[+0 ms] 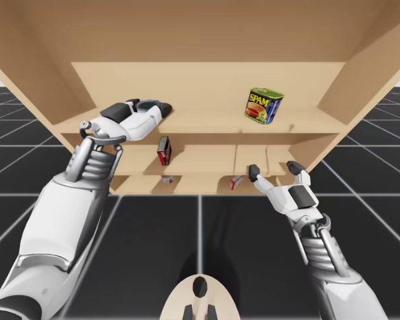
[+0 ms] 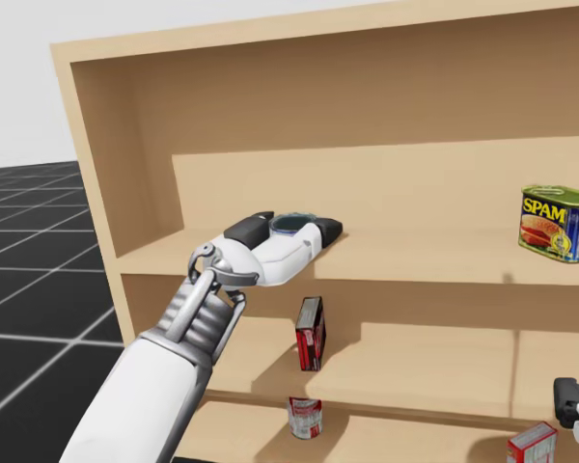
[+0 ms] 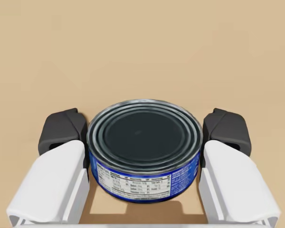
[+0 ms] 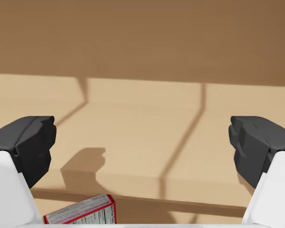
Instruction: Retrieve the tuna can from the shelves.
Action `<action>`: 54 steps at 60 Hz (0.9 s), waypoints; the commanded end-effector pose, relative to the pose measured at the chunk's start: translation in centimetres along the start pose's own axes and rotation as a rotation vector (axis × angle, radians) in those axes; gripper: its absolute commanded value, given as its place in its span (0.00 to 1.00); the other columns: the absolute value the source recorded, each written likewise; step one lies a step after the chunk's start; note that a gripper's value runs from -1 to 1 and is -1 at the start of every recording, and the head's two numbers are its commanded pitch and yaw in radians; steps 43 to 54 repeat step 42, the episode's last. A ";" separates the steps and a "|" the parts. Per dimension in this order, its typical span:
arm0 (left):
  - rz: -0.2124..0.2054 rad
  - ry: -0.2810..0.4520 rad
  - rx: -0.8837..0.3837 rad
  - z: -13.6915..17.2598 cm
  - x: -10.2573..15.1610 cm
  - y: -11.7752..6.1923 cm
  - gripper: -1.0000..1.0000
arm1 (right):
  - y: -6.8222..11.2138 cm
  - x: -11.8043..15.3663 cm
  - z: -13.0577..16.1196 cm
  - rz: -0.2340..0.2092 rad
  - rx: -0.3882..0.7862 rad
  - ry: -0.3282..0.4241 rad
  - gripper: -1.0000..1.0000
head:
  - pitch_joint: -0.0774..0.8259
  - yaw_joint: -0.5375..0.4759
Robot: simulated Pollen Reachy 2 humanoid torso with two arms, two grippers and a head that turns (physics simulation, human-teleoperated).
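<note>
clamped on the tuna can (image 3: 145, 149), up on the top shelf (image 2: 415, 256), ready to draw out.
seated upright, lid to the ceiling, round and flatter than wide, so no long axis to line up with in plan, only a short vertical one. pinched across its full width by the left fingers (image 3: 61, 137), dark pads touching the wall at its 9 and 3 o'clock, palm at its 6. found at about 10 o'clock among the shelves in the high view, well apart from the blue-and-yellow tin (image 2: 558, 224) off at its 3 o'clock. far nearer the left arm. right fingers (image 4: 23, 142) spread wide, closed on nothing, low by the bottom shelf with a red-and-white box (image 4: 83, 211) just under them. judged next: a straight, level pull back toward 6 o'clock, clear of the shelf lip.
</note>
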 end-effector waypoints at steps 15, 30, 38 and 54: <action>0.015 0.006 0.085 2.1 2.9 0.6 1.00 | 0.0 0.0 0.0 -0.007 -0.005 -0.002 0.00 | 0.29 0.77; -0.033 -0.048 0.106 7.0 3.3 0.1 1.00 | -0.1 0.0 0.1 -0.044 0.017 0.020 0.00 | 0.29 0.78; -0.080 -0.083 0.108 11.7 2.3 -1.1 1.00 | -0.2 0.2 0.2 -0.091 0.041 0.031 0.00 | 0.29 0.77; -0.140 -0.150 0.165 14.3 1.7 -1.9 1.00 | -0.4 0.3 0.3 -0.095 0.054 0.029 0.00 | 0.29 0.77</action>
